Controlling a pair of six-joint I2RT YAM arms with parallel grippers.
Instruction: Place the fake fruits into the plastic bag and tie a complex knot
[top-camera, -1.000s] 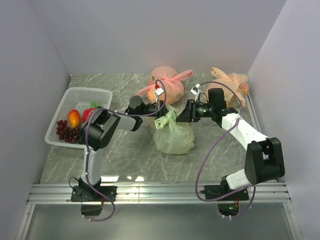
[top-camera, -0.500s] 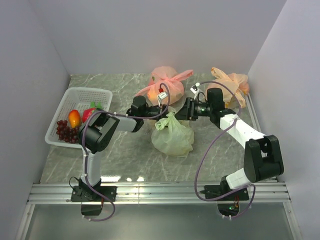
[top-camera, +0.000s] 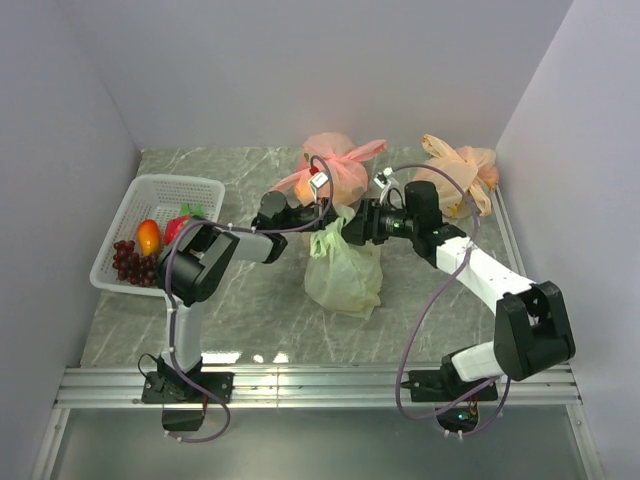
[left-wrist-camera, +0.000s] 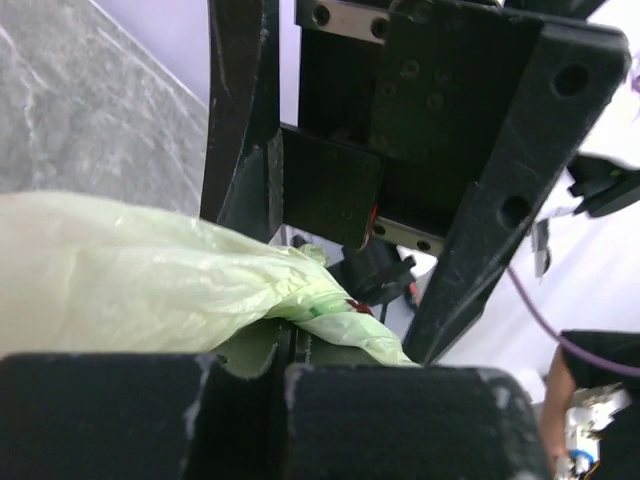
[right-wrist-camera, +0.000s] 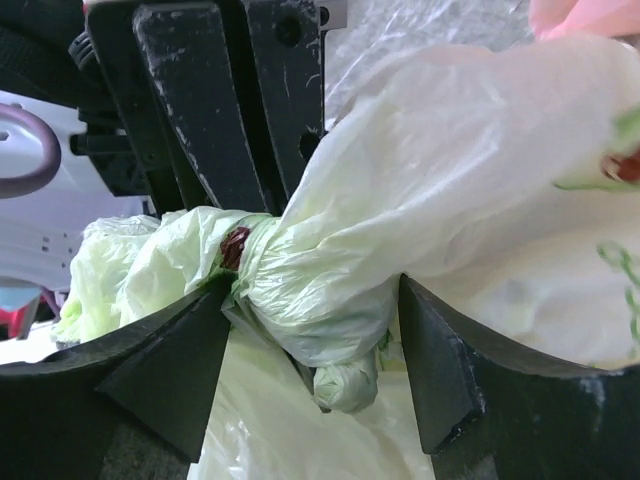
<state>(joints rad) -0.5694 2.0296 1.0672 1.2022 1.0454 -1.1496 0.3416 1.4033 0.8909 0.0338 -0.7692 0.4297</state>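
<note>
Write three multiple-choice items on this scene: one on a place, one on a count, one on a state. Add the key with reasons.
1. Where does the white basket stand on the table?
A. At the right edge
B. At the left edge
C. Between the arms' bases

2. How many bags lie on the table?
A. One
B. Two
C. Three

3. How is the right end effector set?
A. Open, its jaws on either side of the knot
B. Shut tight with nothing in it
C. Shut on the basket's rim

Key:
1 B: the top view shows it at the far left of the table.
2 C: the pale-green plastic bag, a pink bag and an orange-tan bag all show.
3 A: its wrist view shows the jaws spread with the knot between them.
</note>
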